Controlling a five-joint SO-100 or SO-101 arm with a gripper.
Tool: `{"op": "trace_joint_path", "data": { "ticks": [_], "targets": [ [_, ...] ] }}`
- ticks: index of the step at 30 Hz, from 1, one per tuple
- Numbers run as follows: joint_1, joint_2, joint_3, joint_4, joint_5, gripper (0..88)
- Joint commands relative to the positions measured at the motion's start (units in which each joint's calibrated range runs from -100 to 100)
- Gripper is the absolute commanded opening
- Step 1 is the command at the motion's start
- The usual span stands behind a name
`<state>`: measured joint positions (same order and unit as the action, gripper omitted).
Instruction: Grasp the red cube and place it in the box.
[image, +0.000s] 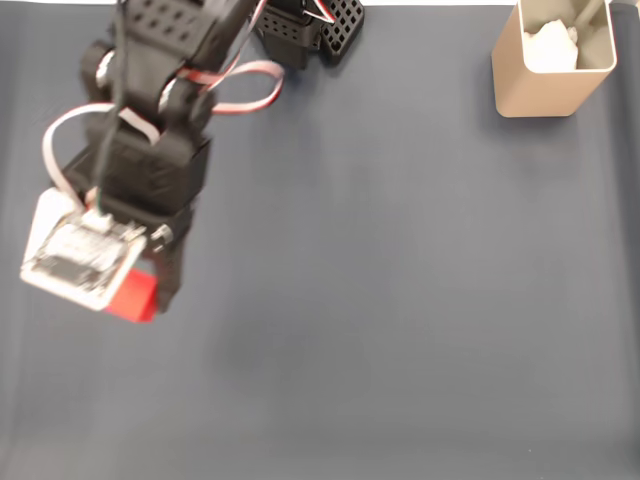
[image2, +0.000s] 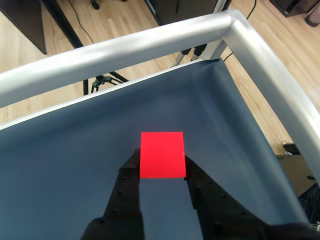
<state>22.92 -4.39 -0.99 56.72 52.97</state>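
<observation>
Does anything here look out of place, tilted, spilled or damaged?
One small oddity: the box in the fixed view's top right corner already holds something white and crumpled; what it is cannot be told. Otherwise nothing stands out. The box stands upright, and the red cube sits squarely between the gripper's fingers in the wrist view.

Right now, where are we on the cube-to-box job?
Done: the gripper has its fingers against both sides of the red cube, so the grasp looks made. In hand: I cannot tell if it is off the mat. Left: carry it to the box at the far corner and drop it in.
</observation>
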Motion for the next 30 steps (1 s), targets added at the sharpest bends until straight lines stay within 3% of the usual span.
{"op": "trace_joint_path", "data": {
  "ticks": [1, 12, 30],
  "targets": [
    [-3.39, -11.56, 5.65, 0.16, -0.63, 0.2],
    [-15.54, -26.03, 13.86, 5.24, -0.2, 0.2],
    [-43.8, -37.12, 15.78, 14.34, 1.37, 0.2]
  ]
}}
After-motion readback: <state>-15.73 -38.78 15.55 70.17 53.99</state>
